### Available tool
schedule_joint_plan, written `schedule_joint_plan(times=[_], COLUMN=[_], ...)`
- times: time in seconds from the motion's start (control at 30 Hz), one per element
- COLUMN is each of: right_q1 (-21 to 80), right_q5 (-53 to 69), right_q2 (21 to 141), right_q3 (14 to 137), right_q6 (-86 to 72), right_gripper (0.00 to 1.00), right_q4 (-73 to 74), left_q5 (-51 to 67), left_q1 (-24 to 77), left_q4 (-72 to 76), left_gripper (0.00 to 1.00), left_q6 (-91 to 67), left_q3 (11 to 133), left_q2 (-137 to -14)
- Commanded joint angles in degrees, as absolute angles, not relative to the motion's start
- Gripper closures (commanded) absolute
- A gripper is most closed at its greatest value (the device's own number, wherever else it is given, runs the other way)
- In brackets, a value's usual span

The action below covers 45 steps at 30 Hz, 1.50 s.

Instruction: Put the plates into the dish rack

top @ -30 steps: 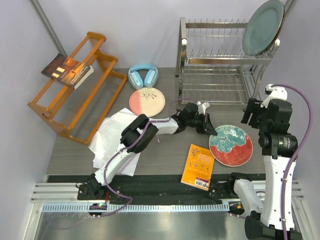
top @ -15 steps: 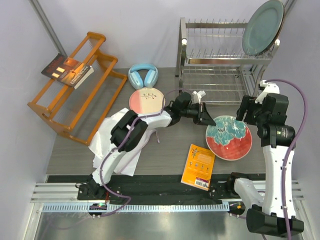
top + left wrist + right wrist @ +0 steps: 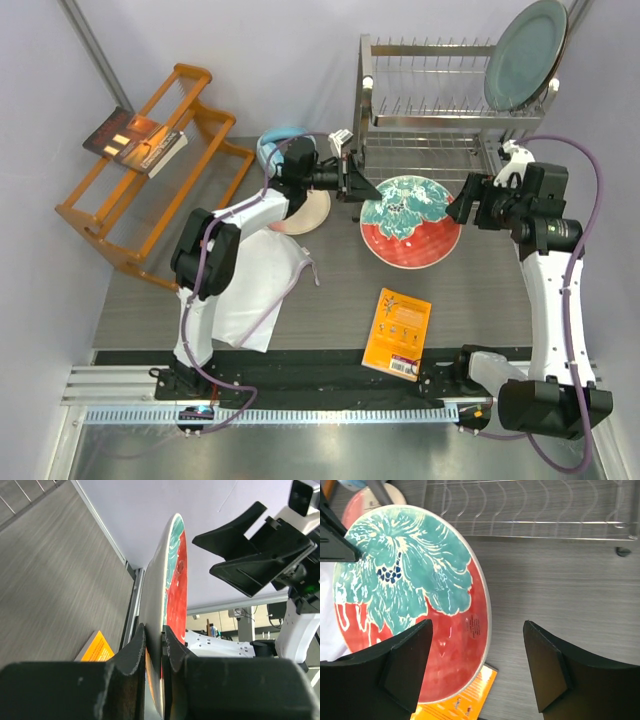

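Left gripper [image 3: 356,190]: clamped on the left rim of the patterned plate [image 3: 410,222]. In the left wrist view both fingers [image 3: 131,652] press the rim from either side, with the plate [image 3: 175,575] seen edge-on between them.
Right gripper [image 3: 464,205]: jaws spread wide at the plate's right edge. In the right wrist view the rim lies between the two fingers [image 3: 406,665]. Cannot tell whether either one touches it.
Patterned plate, position: held tilted with its teal-and-red face up, in front of the lower tier of the dish rack [image 3: 430,130] and between the two grippers. It sits in no slot. Whether its low edge is clear of the table [image 3: 340,290] cannot be told.
Patterned plate, right wrist view [image 3: 410,595]: left and bottom portions are cut off or covered by the fingers.
Grey-green plate [image 3: 527,52]: stands upright at the right end of the rack's upper tier. Its top rim runs to the frame edge.
Pink-and-cream plate [image 3: 316,212]: lies flat on the table and is mostly hidden behind the left arm. Only a sliver shows in the right wrist view [image 3: 367,497].
Headphones [image 3: 272,146]: largely covered by the left arm.
Booklet [image 3: 397,333]: orange, flat on the table near the front edge. Its print is too small to read.
Cloth [image 3: 250,290]: white and crumpled, lying under the left arm.
Wooden rack [image 3: 150,195]: stands at far left with a book on its top slats.
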<state>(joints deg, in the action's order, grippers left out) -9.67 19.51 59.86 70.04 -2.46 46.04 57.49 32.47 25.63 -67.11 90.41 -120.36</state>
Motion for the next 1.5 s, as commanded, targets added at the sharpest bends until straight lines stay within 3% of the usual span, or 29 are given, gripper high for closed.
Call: schedule_joint_plan(times=[0.0,0.23,0.5,0.7,0.93,1.03,1.1,1.13,1.17,1.23,1.27,1.3,1.4,1.47], right_q1=[-10.0,-10.1,-10.1,-10.0,-10.1,-10.1,-10.1,-10.1,-10.2,-10.1,-10.3,-10.3,-10.3,-10.2], right_q5=[30.9,39.9,40.9,48.1,48.8,48.3,47.3,47.2,47.2,47.1,47.2,47.4,49.0,49.7], right_q2=[63.5,69.0,70.9,71.4,71.3,71.0,70.5,70.2,70.3,69.7,69.4,69.2,68.5,67.7], right_q3=[73.1,73.1,70.8,65.7,64.2,64.1,64.6,64.9,65.6,66.4,67.3,67.8,72.0,76.4], right_q6=[-5.8,-7.8,-8.1,-10.3,-10.4,-10.6,-10.5,-10.5,-10.6,-11.0,-11.1,-11.2,-10.5,-9.8], right_gripper=[0.22,0.23,0.24,0.40,0.34,0.45,0.58,0.66,0.83,0.95,0.99,0.99,0.99,0.99], right_q4=[41.5,40.3,40.2,40.7,41.5,41.3,41.2,41.1,41.0,41.0,41.0,41.1,43.9,47.2], left_q5=[62.7,62.8,62.8,62.8,62.8,62.8,62.6,62.6,62.4,61.5,61.2,60.5,59.2,58.9], left_q1=[31.5,31.1,30.6,30.5,30.4,30.4,30.3,30.3,30.3,30.2,30.1,30.0,29.1,28.1], left_q4=[29.5,26.8,26.7,27.2,27.9,27.9,27.9,27.7,27.2,23.5,22.0,20.7,12.1,6.8], left_gripper=[1.00,1.00,1.00,1.00,1.00,1.00,1.00,1.00,1.00,1.00,0.97,0.80,0.58,0.52], left_q6=[-70.1,-67.6,-67.7,-67.5,-67.7,-67.8,-67.5,-67.4,-66.8,-65.2,-64.3,-62.1,-54.7,-50.9], left_q3=[91.2,91.0,90.6,89.6,88.4,88.1,87.6,87.6,87.5,87.8,88.0,88.2,88.6,88.2], left_q2=[-113.6,-112.2,-111.6,-111.0,-110.0,-109.9,-109.7,-109.6,-109.5,-109.4,-109.3,-109.2,-107.8,-105.5])
